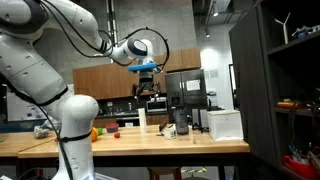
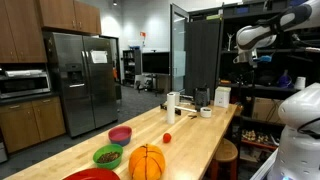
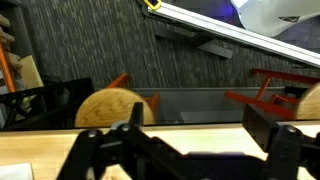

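My gripper [image 1: 148, 88] hangs high above the long wooden table [image 1: 150, 146], open and empty. It also shows at the upper right of an exterior view [image 2: 247, 61]. In the wrist view the two dark fingers [image 3: 198, 125] stand wide apart with the pale table edge [image 3: 190, 140] between them. Nearest below it on the table are a white roll [image 1: 143, 119], a dark mug [image 1: 181, 122] and a white box [image 1: 225, 123]. The gripper touches nothing.
An orange pumpkin [image 2: 147, 162], a green bowl [image 2: 108, 155], a pink bowl [image 2: 120, 134] and a small red object [image 2: 167, 138] sit on the table. A round wooden stool [image 3: 110, 105] stands beyond the table edge. A steel fridge [image 2: 82, 80] and dark shelving [image 1: 290, 90] flank the room.
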You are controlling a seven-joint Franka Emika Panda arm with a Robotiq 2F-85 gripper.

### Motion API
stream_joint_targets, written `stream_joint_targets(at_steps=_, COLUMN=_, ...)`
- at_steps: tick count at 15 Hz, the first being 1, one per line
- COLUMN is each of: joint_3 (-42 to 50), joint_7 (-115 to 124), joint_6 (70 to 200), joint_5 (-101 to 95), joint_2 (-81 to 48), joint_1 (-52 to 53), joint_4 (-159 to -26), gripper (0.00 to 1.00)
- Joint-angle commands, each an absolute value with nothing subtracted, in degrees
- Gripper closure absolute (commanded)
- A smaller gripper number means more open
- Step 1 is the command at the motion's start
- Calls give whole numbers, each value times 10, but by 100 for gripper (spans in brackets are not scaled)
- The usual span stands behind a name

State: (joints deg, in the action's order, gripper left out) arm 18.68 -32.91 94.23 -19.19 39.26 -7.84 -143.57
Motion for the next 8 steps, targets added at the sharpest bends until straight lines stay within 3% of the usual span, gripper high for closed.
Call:
stream_joint_targets(at_steps=1, joint_3=188, joint_7=-328, joint_6=941, joint_5=-192, joint_2=393, joint_1=-76, joint_4=-1435, gripper=0)
stream_joint_targets(at_steps=8, joint_3=172, joint_7=-315, joint_6=971, joint_5=-164, joint_2=399, joint_1=-54, joint_4=-1460, gripper=0)
